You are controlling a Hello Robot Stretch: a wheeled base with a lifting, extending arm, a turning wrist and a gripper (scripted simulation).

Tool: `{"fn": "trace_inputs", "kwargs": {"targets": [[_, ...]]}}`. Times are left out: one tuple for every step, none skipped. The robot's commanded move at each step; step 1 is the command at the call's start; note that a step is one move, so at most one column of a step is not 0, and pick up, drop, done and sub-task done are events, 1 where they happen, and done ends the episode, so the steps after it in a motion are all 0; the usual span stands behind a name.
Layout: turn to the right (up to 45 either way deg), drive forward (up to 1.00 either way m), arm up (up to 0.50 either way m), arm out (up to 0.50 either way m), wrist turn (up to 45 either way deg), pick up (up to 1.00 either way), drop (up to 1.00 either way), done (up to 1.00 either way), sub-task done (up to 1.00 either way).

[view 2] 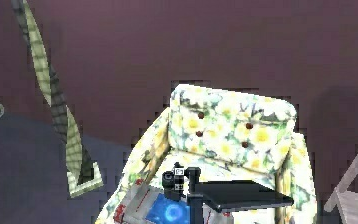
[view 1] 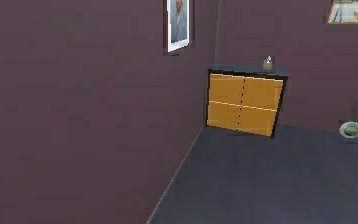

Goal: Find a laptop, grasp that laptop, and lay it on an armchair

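A floral armchair, cream with yellow and green blossoms, stands against the dark purple wall in the arm side view. The arm's two white marker squares sit over the front of its seat, with the gripper just left of them. A dark flat slab like a laptop lies level over the seat, right of the markers. At the gripper's end there is a grey and blue patch. I cannot tell whether the gripper holds anything.
A tall striped green post leans on a square base left of the armchair. A pale chair frame is at the right edge. Ahead, an orange-fronted cabinet bears a small object, with a round bowl on the floor and a wall picture.
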Motion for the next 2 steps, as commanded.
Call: {"fn": "trace_inputs", "kwargs": {"targets": [[0.0,0.0,0.1,0.0,0.0,0.0,0.0,0.0,0.0],[0.0,0.0,0.0,-0.08,0.0,0.0,0.0,0.0,0.0]]}}
